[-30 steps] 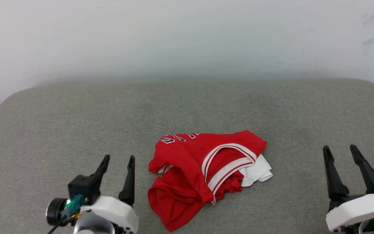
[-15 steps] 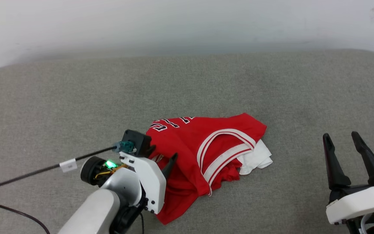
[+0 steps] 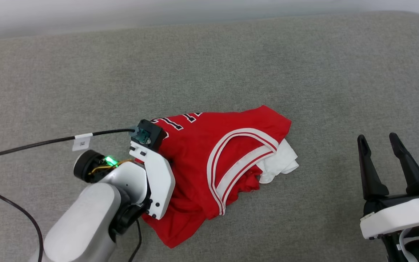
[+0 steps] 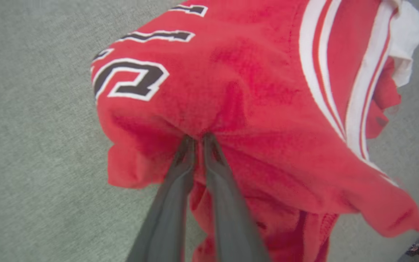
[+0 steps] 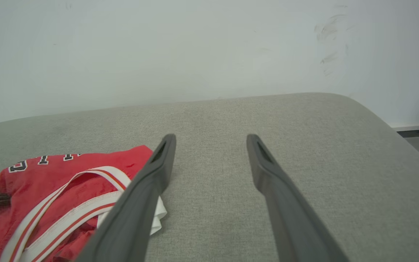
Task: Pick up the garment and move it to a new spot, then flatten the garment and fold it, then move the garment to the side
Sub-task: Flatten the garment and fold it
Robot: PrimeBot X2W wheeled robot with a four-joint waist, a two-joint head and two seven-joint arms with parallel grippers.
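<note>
**Left hand pinches a crumpled red shirt on a grey cushion**

The garment (image 3: 202, 163), a red sleeveless jersey, lies in a rumpled heap near the front middle of a wide grey upholstered cushion (image 3: 267, 54). Black, white-outlined lettering (image 4: 129, 78) shows along its far-left edge. A red-and-white striped trim (image 3: 231, 160) loops across its middle, and some white cloth (image 3: 280, 163) pokes out on its right side.

The left hand (image 4: 198, 140) reaches into the shirt's left side. Its two dark fingers are drawn nearly together, clamped on a puckered fold of red cloth. A black cable (image 3: 49, 140) with a white label trails from this hand across the cushion to the left.

The right hand (image 3: 376, 137) sits at the lower right, well apart from the shirt. Its fingers are spread wide and hold nothing. A pale wall (image 5: 158, 54) rises behind the cushion.
</note>
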